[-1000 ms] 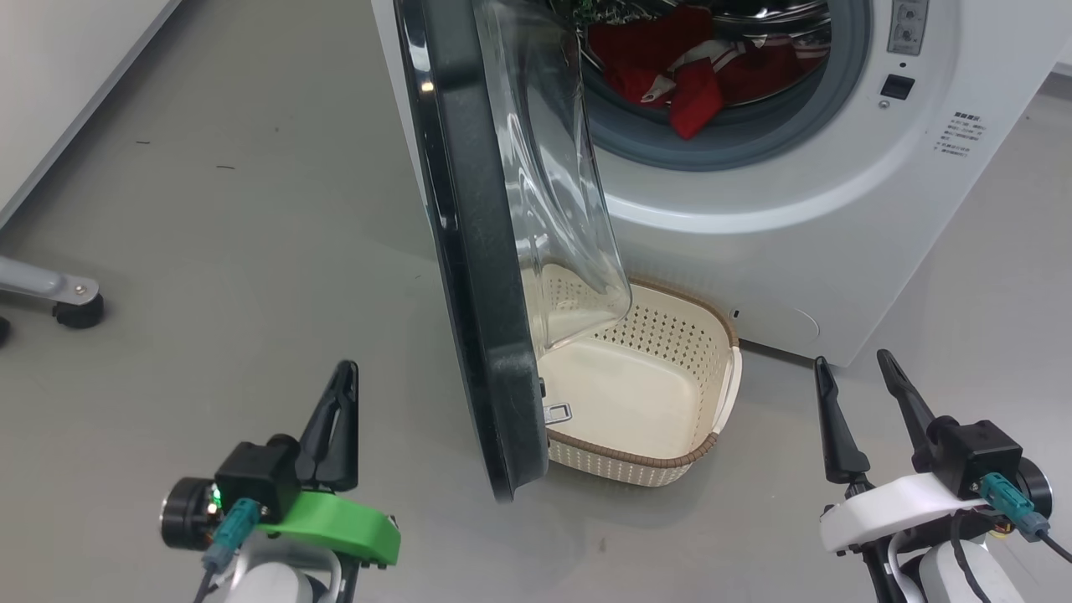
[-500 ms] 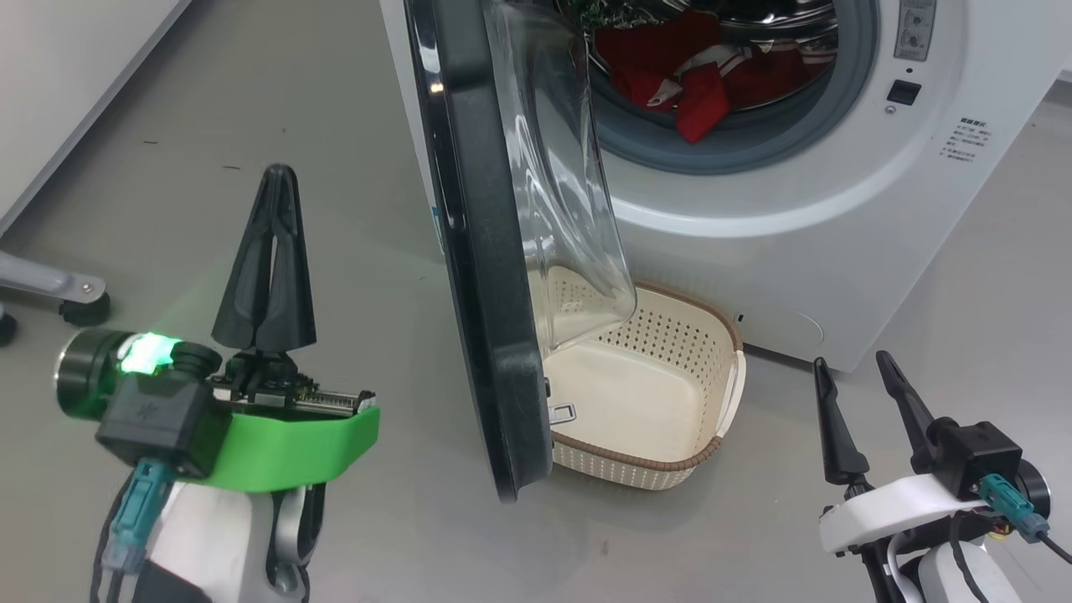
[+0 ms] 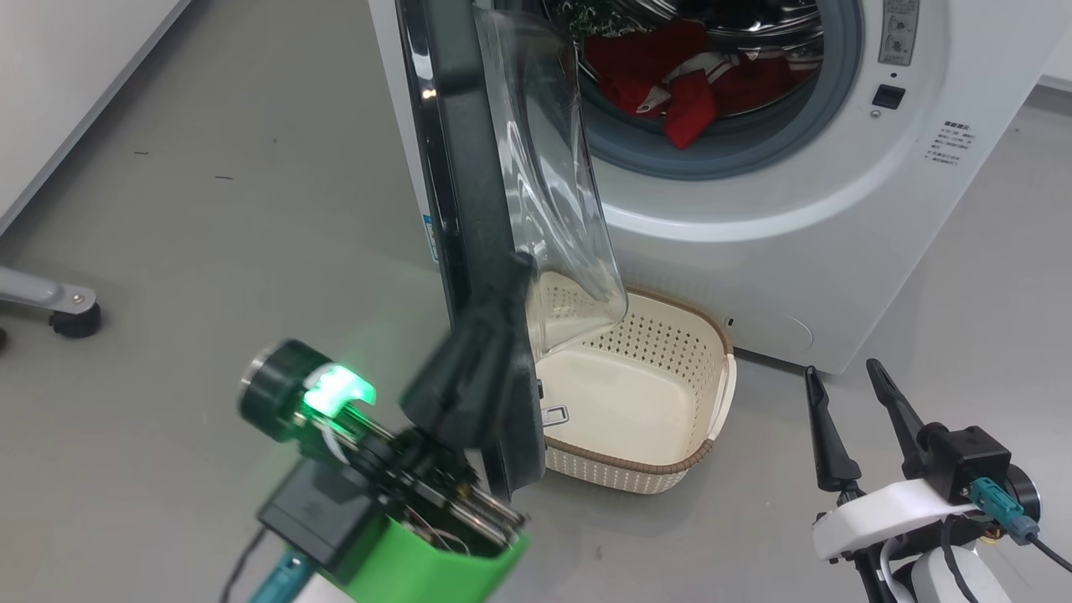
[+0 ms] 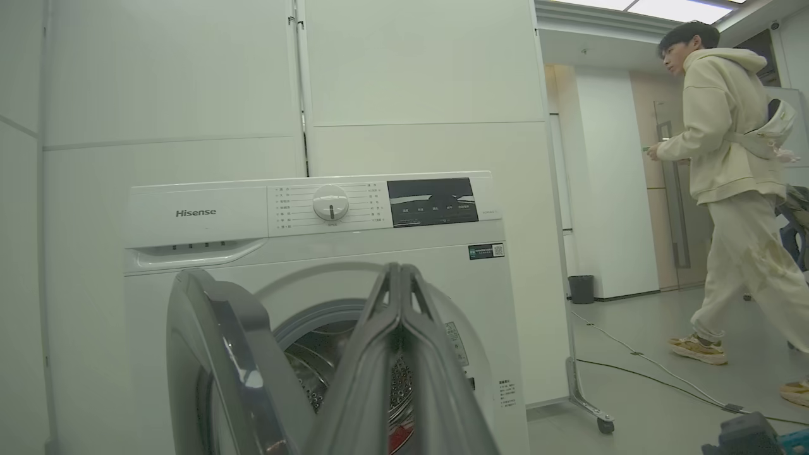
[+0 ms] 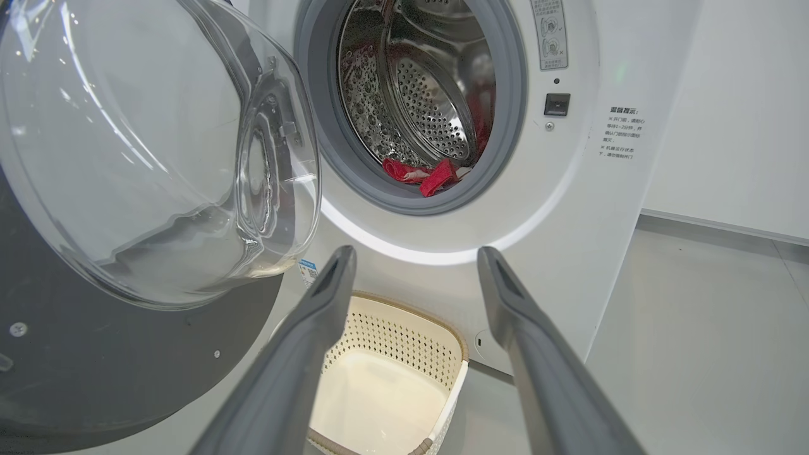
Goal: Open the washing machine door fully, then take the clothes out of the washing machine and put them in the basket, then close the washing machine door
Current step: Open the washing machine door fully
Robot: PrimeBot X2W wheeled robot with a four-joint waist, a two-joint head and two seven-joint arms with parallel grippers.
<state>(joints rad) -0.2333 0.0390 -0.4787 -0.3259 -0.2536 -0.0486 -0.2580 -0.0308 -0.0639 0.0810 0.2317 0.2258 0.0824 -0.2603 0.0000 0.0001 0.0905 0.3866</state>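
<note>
Here the left pincer (image 3: 521, 268) is pressed shut, its two dark fingers flat together with nothing between them, and in the head view the tips lie over the inner edge of the black rim of the washing machine door (image 3: 469, 167); the arm is blurred, and I cannot tell whether it touches the rim. The right pincer (image 3: 842, 373) stands wide and holds nothing, low at the right, fingers pointing toward the white front of the washing machine (image 3: 754, 234) and well apart from it. The door is partly swung out, nearly edge-on to the head camera, with its clear bulging window turned toward the drum. Below it, the basket (image 3: 670, 335) sits on the grey floor (image 3: 209, 209) just in front of the machine, its left part under the door and its cream bottom showing. The clothes (image 3: 670, 75) lie inside the drum at the lower front of the opening, one red fold hanging onto the grey seal. In the left wrist view a person (image 4: 733, 177) in pale clothing walks across the room to the right of the machine
</note>
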